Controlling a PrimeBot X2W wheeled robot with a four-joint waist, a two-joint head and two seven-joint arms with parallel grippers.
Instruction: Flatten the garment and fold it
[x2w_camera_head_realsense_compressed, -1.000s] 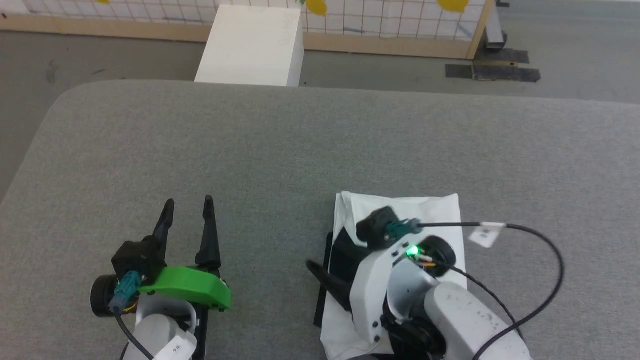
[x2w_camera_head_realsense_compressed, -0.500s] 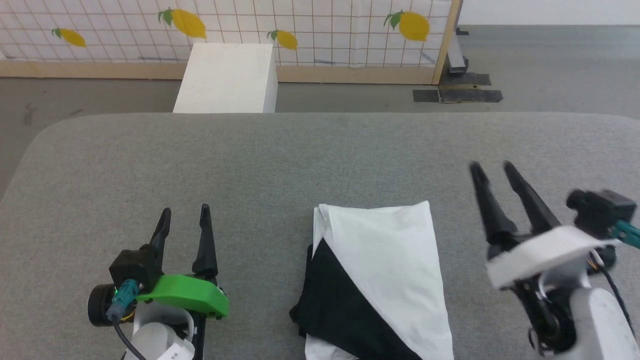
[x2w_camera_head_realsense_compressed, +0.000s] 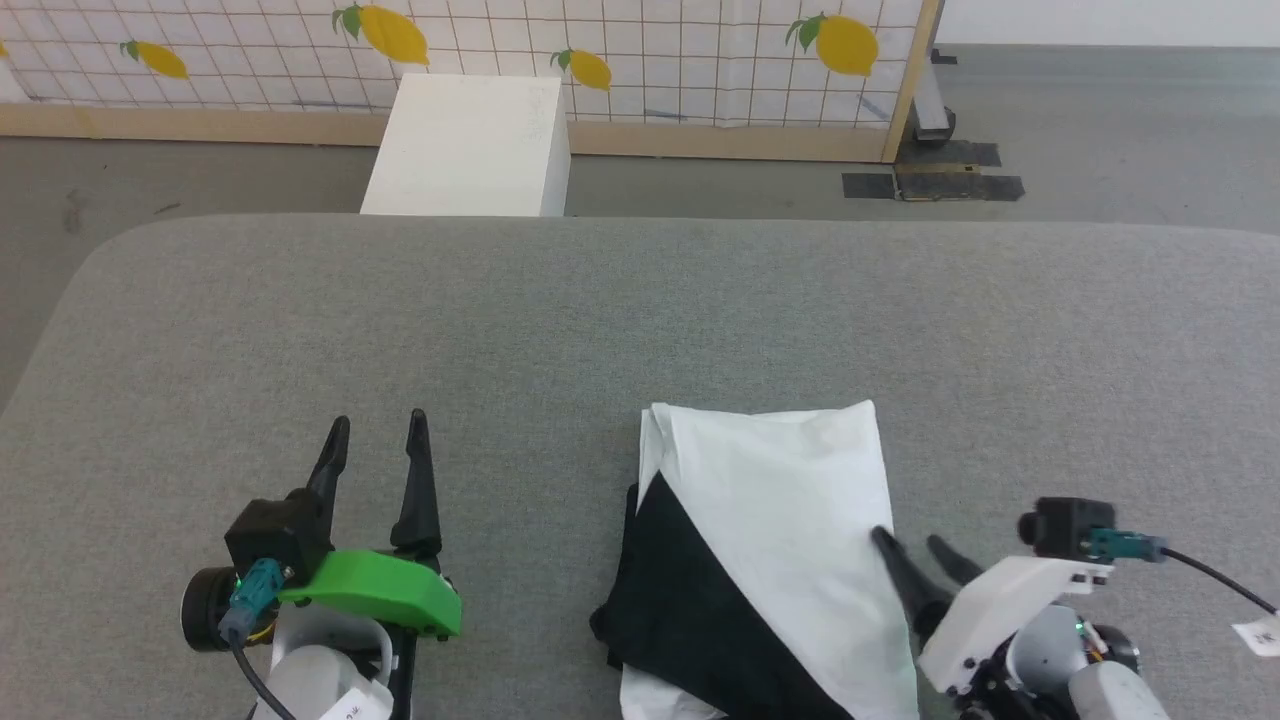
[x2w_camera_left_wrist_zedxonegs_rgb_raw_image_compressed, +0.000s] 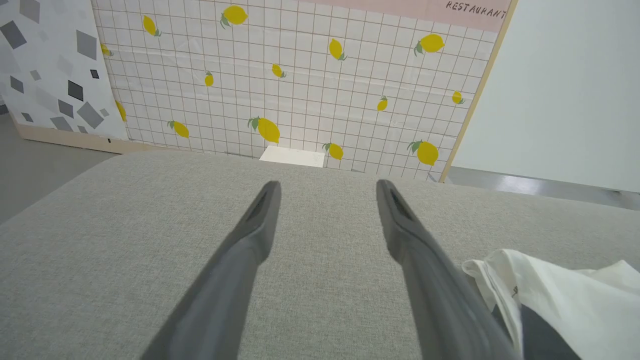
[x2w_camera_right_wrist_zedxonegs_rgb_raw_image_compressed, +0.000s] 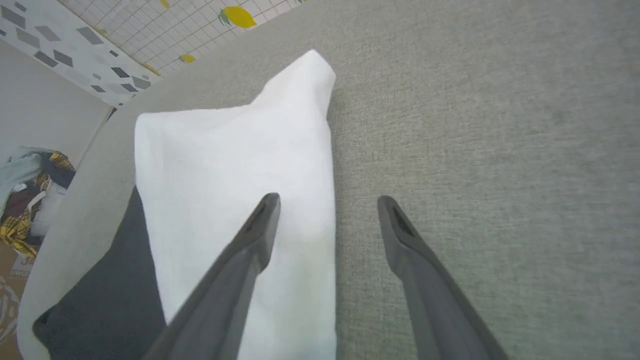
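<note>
garment (x2w_camera_head_realsense_compressed: 790, 530) folded, white over black, on grey table (x2w_camera_head_realsense_compressed: 600, 320) near its front edge. right gripper (x2w_camera_head_realsense_compressed: 908, 540) at its right edge, jaws spread wide, empty, 1 finger over white fabric. left gripper (x2w_camera_head_realsense_compressed: 378, 422) spread wide too, empty, well left of it.
</note>
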